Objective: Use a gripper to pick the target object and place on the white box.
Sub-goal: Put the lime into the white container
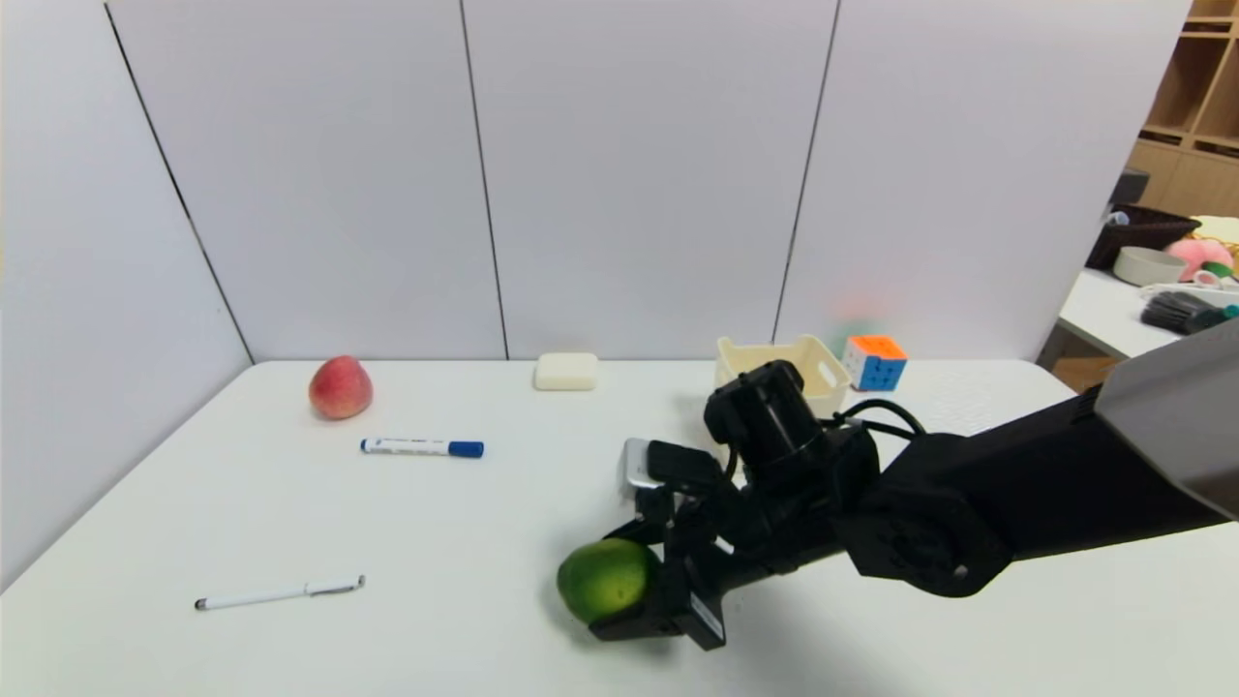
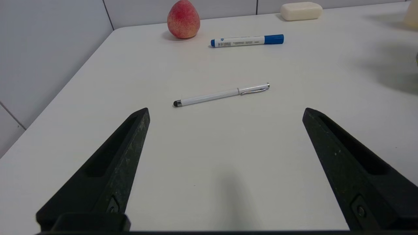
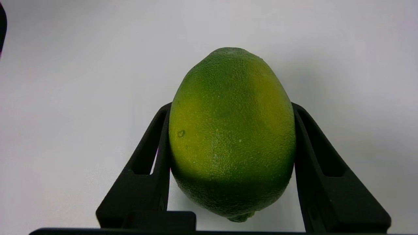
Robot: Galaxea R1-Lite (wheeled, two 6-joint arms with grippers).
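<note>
From where I stand, the right pincer (image 3: 232,137) is clamped on the green fruit (image 3: 232,133), one jaw pressed to each flank, over the near middle part of the counter (image 1: 465,629). The fruit is egg-shaped and dimpled, so a pinch across its widest part makes sense: gripped nearer either end, it would probably squirm out. In the right wrist view its stem end pokes out between the jaws and the opposite end stands free beyond them, so the hold looks well centred. Whether its underside touches the counter, I can't tell. The right arm (image 1: 929,513) reaches in from its own side, with the white box (image 1: 832,373) partly hidden behind it, close to the back wall, and a puzzle cube (image 1: 876,363) just beside the box. That placing suits this arm, I'd say: the next move is a lift high enough to clear the rim, then a swing back and to the right, minding the cube. The left pincer (image 2: 226,112) waits idle, jaws wide apart over the counter near the white pen (image 2: 222,94). The marker (image 1: 421,447), the peach (image 1: 341,387) and the soap-like block (image 1: 566,372) lie well apart from the fruit, where they shouldn't trouble the carry.
</note>
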